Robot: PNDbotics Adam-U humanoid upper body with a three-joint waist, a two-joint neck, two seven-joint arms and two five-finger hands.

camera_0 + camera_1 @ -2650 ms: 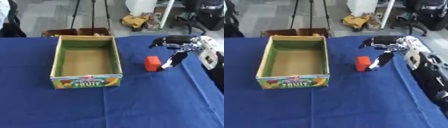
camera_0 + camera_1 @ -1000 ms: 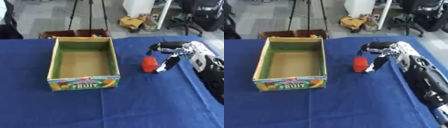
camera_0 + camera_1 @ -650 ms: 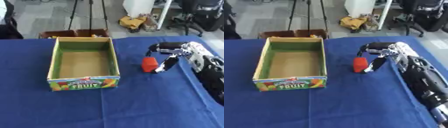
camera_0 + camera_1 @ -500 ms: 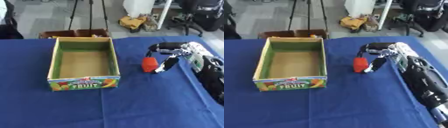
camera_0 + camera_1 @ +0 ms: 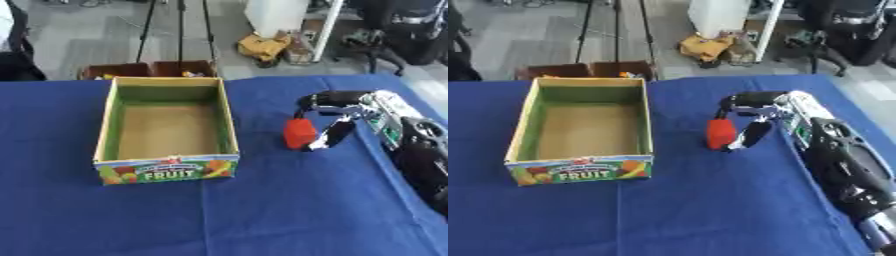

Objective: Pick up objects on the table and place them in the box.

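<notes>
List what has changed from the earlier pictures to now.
The right hand has come in from the table's right side toward the red block and closed round it, fingers behind and thumb at its near right. The block has hardly shifted and seems not yet lifted off the blue cloth. The box stays empty and in place. The left hand is not in view.

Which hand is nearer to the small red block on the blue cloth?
Right. The right hand curls around the small red block, fingers at its side. The left hand is not in view.
</notes>
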